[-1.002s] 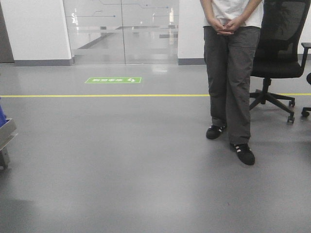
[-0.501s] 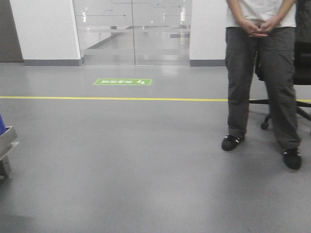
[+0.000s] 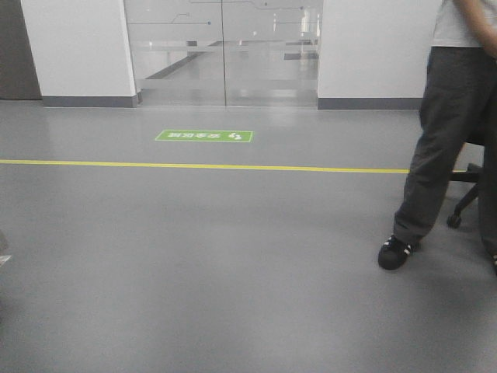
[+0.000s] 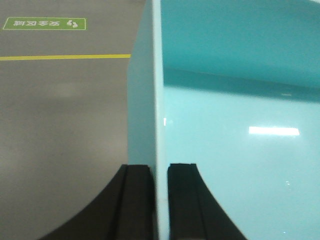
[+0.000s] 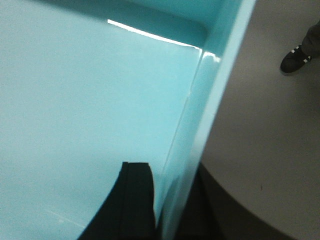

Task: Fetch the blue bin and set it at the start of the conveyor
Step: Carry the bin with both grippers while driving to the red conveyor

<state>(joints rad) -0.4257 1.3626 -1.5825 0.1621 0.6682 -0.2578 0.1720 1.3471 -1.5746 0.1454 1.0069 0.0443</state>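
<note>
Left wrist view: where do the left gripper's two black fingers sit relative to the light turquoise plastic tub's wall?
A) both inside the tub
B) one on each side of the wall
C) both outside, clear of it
B: the left gripper straddles the thin wall of the light turquoise plastic tub, one finger inside, one outside.

The top and right edges of the front view cut off the person (image 3: 446, 140) (both legs but only 1 whole shoe show), and the arm is blurred. Those legs hide most of the chair (image 3: 454, 221). Marks on the green floor sign (image 3: 204, 136) are too small to read. Each wrist view crops the blue bin (image 4: 240, 140) to parts of 2 walls and some of its bottom. The outer finger of the right gripper (image 5: 169, 175) is dim behind the wall between the fingers; the lower edge cuts off the left gripper (image 4: 159, 172).
</note>
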